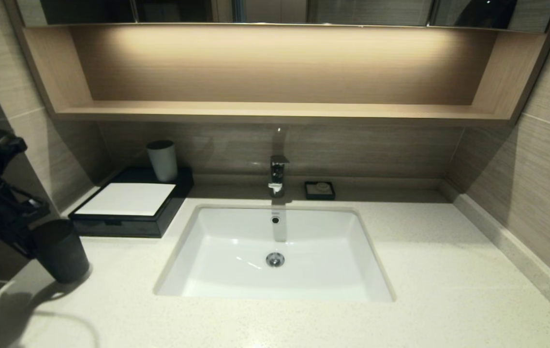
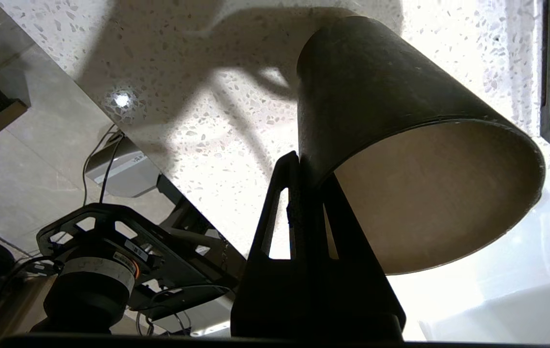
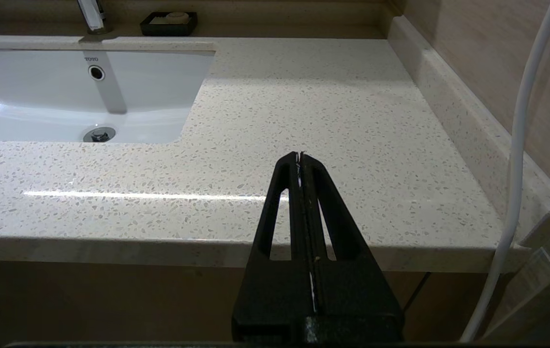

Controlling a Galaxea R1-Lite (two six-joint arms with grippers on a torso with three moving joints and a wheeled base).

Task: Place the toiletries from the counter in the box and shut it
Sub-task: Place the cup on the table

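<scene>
Pinched on its rim by my left gripper (image 2: 299, 193), a dark cup (image 1: 59, 250) sits tilted at the counter's (image 1: 424, 270) near left. Behind it sits the box (image 1: 129, 203), drawer shut; a dish of soap sits by the tap. My right gripper (image 3: 300, 159) waits closed and empty off the near right edge.

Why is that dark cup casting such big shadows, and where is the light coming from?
Head view: a light overhead, out of view, lights the counter, throwing the tumbler and left gripper's shadows forward. Left wrist view: the tumbler is backlit; the stone glares.
</scene>
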